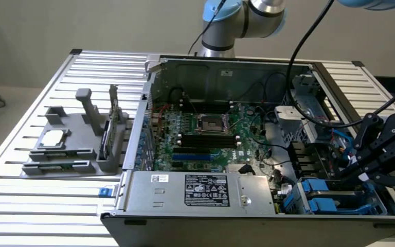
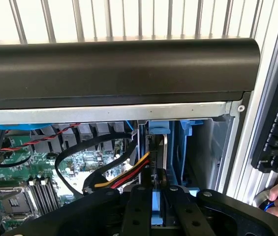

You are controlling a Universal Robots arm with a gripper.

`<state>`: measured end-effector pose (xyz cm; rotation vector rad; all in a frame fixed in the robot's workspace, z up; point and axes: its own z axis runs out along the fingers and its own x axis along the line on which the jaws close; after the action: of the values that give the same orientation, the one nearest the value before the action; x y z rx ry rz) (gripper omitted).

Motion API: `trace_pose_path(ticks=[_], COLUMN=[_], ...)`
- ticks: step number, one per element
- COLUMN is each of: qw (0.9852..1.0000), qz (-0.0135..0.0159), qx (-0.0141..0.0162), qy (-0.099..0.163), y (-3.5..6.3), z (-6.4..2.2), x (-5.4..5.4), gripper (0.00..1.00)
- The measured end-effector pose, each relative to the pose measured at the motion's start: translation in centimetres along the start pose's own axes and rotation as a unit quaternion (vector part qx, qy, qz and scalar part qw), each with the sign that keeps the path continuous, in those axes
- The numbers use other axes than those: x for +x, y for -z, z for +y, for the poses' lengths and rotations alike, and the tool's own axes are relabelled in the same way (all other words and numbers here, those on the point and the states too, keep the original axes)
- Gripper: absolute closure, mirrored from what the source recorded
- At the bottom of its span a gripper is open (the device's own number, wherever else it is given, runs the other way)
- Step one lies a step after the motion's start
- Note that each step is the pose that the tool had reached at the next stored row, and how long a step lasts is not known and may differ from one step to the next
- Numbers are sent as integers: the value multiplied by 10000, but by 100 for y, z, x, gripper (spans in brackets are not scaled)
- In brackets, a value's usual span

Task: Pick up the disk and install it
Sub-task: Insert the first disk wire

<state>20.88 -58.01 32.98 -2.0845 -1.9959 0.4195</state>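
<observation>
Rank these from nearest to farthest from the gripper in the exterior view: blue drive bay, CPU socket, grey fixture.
1. Blue drive bay, just below the gripper gripping the disk, exterior view's right.
2. CPU socket, mid-motherboard.
3. Grey fixture, outside the case, exterior view's far left.

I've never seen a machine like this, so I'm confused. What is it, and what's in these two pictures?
It's a robot arm with a black gripper, its two-fingered hand. One picture comes from a camera standing off the arm: it shows an open computer case on a slatted metal table, with a grey parts holder beside it. The other comes from a camera on the wrist, peering into the case. There the gripper pinches the disk, a flat drive with blue edges.
</observation>
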Motion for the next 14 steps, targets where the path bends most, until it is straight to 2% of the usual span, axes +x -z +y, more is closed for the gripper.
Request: trace_pose_path(ticks=[14], qw=[10000], qz=[-4], qx=[7], qy=[-4], y=[-1], z=[0], x=[7], gripper=[84])
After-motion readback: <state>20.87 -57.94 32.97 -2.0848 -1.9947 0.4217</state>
